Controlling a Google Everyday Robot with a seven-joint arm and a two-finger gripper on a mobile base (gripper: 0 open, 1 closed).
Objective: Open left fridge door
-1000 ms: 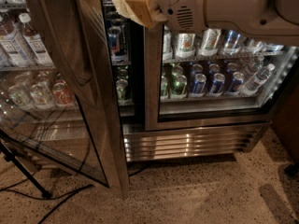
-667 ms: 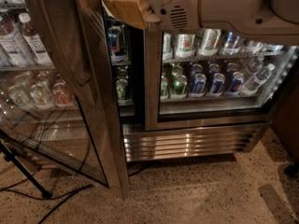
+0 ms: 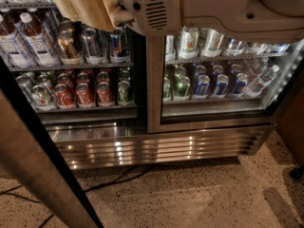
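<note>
The left fridge door [image 3: 35,170] is swung wide open; its brushed-steel frame edge runs diagonally across the lower left, near the camera. The open left compartment shows shelves of cans [image 3: 85,91] and bottles [image 3: 28,37]. My gripper [image 3: 83,6], cream and tan, is at the top left in front of the upper shelf, apart from the door frame. My arm's white housing [image 3: 213,8] spans the top of the view. The right glass door [image 3: 155,84] is closed.
A steel grille [image 3: 161,148] runs along the fridge base. Black cables [image 3: 114,178] lie on the speckled floor under it. A brown panel [image 3: 292,120] and a dark object [image 3: 298,172] stand at the right edge.
The left door has swung further open to the left, baring the left shelves. My gripper and arm have moved to the left across the top.
</note>
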